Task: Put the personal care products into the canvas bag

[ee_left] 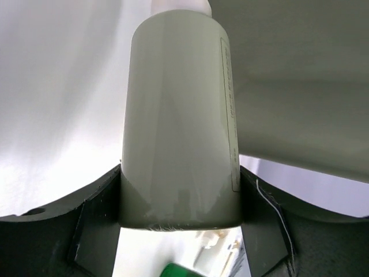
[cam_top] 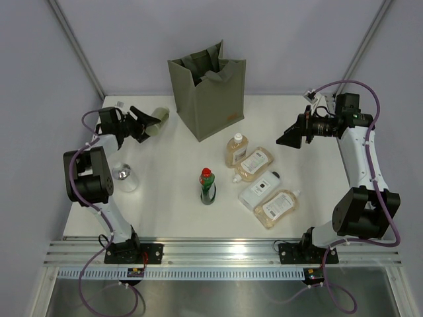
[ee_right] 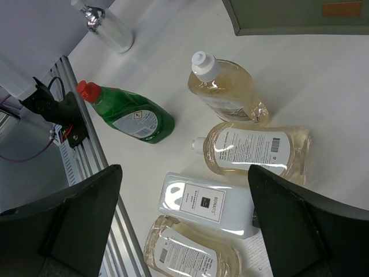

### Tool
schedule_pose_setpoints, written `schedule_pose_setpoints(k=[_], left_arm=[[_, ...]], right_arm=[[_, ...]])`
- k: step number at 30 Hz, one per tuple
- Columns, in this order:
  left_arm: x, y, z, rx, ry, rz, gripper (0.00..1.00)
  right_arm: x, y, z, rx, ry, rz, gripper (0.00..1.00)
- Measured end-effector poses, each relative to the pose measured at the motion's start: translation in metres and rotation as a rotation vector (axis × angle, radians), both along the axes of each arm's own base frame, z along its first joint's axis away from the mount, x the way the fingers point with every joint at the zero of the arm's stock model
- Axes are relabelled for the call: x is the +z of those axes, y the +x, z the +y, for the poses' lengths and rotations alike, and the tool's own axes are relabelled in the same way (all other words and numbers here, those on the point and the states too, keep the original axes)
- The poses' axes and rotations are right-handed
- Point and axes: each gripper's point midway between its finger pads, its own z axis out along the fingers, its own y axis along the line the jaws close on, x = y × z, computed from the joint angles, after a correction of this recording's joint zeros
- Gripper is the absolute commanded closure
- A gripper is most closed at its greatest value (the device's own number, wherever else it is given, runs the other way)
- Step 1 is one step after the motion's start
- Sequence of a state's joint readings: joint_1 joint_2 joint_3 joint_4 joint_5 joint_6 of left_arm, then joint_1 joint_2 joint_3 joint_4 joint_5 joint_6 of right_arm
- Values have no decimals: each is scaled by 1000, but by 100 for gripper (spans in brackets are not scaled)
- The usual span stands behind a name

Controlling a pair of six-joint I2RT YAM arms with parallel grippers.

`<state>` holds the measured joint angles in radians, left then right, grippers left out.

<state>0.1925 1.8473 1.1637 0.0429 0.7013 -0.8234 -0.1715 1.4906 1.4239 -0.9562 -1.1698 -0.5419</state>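
Observation:
The canvas bag stands open at the back centre. My left gripper is shut on a pale grey-green bottle, left of the bag. In the left wrist view the bottle fills the gap between the fingers, with the bag wall beyond. My right gripper is open and empty, above and to the right of the bottles. Below it are three amber bottles, the flat white bottle and the green red-capped bottle.
A clear bottle stands near the left arm; it also shows in the right wrist view. The green bottle stands mid-table. The aluminium rail runs along the near edge. Grey walls enclose the back and sides.

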Motion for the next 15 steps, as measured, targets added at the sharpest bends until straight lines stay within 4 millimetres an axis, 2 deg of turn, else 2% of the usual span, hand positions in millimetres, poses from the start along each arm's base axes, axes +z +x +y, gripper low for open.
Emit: schedule_pose_setpoints(k=[5,11,15], left_arm=[[23,7,-7,19,-114,-79,100],[42,0,-13,42,-220,-99,100],[87,-7,-14,53,-229,-180,100]], right_arm=[[0,0,0,0,1,1,0],[-1,0,0,1,3,3,0],[-1,0,0,0,5,5,1]])
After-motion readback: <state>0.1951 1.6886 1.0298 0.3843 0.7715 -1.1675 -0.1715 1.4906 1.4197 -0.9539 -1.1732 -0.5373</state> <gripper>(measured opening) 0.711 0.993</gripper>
